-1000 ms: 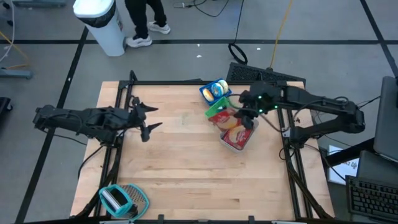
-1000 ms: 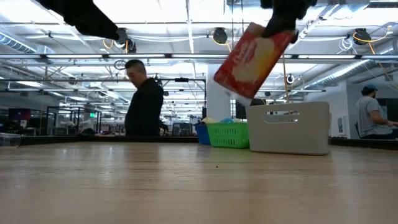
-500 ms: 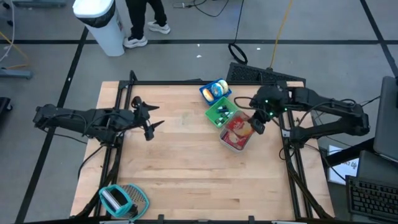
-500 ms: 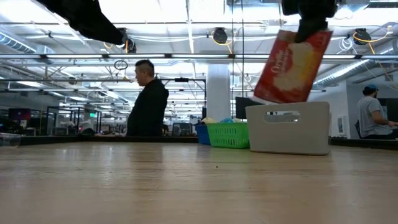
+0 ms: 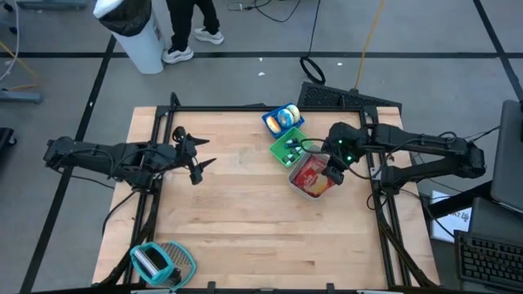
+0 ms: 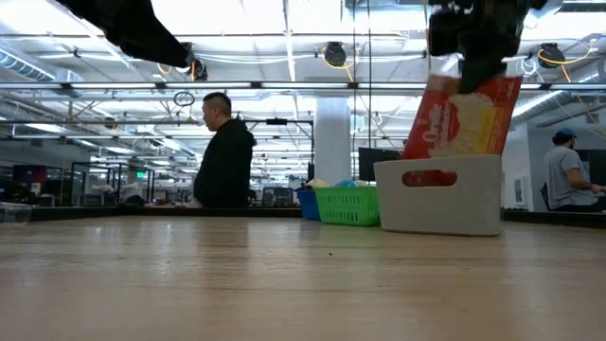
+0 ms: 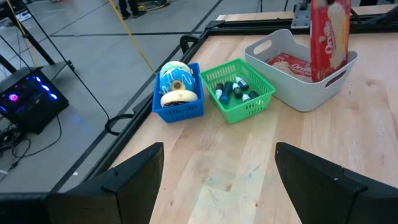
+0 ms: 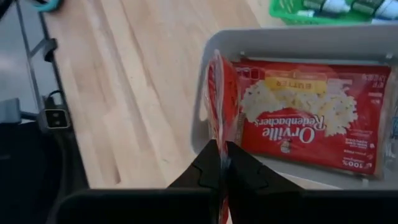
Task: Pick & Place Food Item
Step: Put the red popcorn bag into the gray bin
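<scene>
Popcorn packet [image 6: 461,116] stands upright, its lower end inside the grey bin [image 6: 438,194], pinched at its top edge by the right tool [image 5: 334,169]. Another packet [image 8: 314,127] lies flat in that bin. Left tool [image 5: 193,158], well apart from the bin, is spread wide and holds nothing.

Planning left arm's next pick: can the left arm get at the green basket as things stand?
Probably yes: left gripper hangs open over bare tabletop facing the green basket. Right gripper, holding the popcorn packet, crowds the neighbouring grey bin.
</scene>
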You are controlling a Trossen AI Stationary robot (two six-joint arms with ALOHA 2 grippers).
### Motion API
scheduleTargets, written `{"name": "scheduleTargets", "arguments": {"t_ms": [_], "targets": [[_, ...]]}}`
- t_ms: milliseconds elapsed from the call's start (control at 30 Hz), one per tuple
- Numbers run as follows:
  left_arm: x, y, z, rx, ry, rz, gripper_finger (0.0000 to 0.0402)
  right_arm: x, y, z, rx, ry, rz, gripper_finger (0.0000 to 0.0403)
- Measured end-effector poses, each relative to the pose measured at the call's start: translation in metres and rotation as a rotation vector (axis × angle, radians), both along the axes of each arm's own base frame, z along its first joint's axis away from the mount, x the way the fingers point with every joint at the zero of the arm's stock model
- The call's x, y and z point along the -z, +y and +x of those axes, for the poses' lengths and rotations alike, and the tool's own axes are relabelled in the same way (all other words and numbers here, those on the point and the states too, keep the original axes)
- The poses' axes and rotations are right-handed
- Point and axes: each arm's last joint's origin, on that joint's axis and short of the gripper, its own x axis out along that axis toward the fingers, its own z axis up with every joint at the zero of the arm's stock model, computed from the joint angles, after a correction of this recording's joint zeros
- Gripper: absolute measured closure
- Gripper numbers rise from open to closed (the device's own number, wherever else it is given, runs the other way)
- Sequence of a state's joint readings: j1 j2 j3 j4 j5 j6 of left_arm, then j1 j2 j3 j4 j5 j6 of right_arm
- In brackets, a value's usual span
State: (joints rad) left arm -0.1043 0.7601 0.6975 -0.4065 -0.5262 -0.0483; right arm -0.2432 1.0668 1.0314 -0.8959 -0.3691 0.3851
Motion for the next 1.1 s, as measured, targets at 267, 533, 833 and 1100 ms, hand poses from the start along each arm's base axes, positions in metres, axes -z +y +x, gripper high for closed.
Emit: {"name": "scheduleTargets", "arguments": {"t_ms": [267, 533, 833, 1100], "targets": [[0.000, 0.000, 0.000, -0.004, -0.004, -0.007, 0.0091, 0.031, -0.002, 0.006, 0.009, -0.033, -0.015, 0.0400], [0.000, 0.000, 0.000, -0.005, -0.004, -0.008, 0.0091, 0.039, -0.004, 0.005, 0.021, -0.017, -0.122, 0.0371], [0.000, 0.001, 0.000, -0.042, -0.005, 0.012, 0.0091, 0.040, -0.007, 0.005, 0.024, 0.002, -0.253, 0.0237], [0.000, 0.001, 0.000, -0.045, -0.010, 0.003, 0.0091, 0.033, -0.008, -0.001, 0.025, -0.022, -0.348, 0.0152]]}}
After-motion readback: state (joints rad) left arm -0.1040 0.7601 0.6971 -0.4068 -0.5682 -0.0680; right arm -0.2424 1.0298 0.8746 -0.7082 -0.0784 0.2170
